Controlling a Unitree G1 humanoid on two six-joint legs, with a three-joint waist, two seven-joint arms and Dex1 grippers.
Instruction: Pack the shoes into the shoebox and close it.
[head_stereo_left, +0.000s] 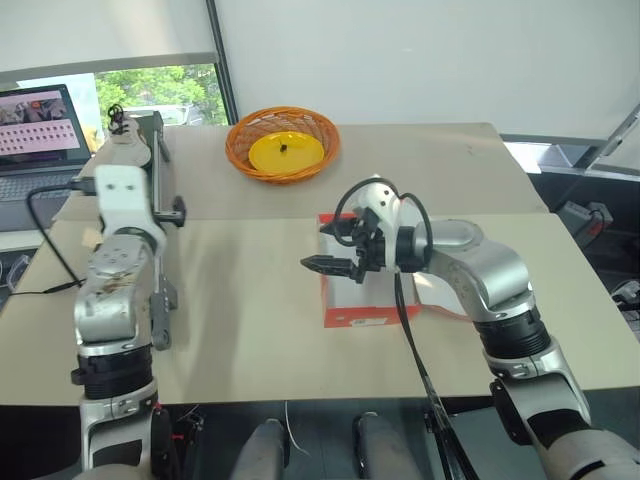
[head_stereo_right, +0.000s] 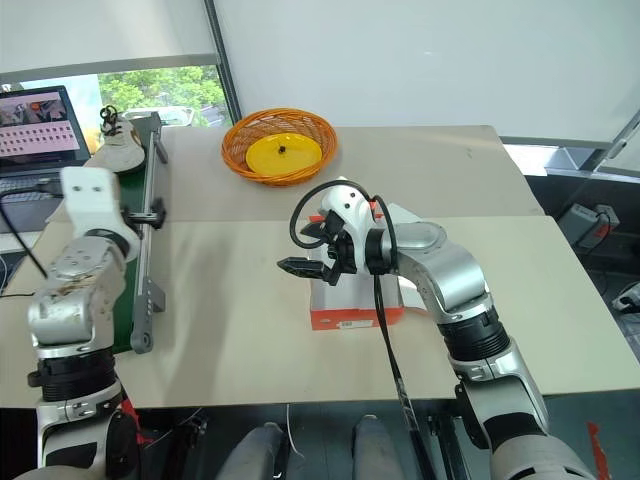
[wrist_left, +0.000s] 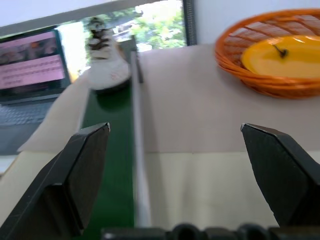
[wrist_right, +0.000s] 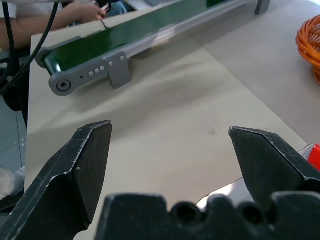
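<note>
The shoebox (head_stereo_right: 357, 300) sits on the bench (head_stereo_right: 250, 330) near its middle, a red-orange front wall with a white label showing, part of it hidden behind the right arm. The right gripper (head_stereo_right: 298, 267) hangs just above the box's left end, pointing off toward the robot's left — its jaws stand wide apart with nothing between them. In the right wrist view those two black fingers (wrist_right: 75, 165) frame bare bench top, and a person's arm (wrist_right: 47, 20) rests beyond the conveyor's end.

One shoe (wrist_left: 106, 62) — cream with dark laces — stands at the far end of a narrow green conveyor belt (wrist_left: 107, 165) that runs along the bench's left side. The left gripper (wrist_left: 182, 175) is lined up along that belt, well short of the shoe, its jaws also spread wide and empty.

At the back of the bench is a round orange wicker basket (head_stereo_right: 279, 145) holding a yellow plate (head_stereo_right: 284, 152). A laptop (head_stereo_right: 35, 125) is open off the far left corner.
</note>
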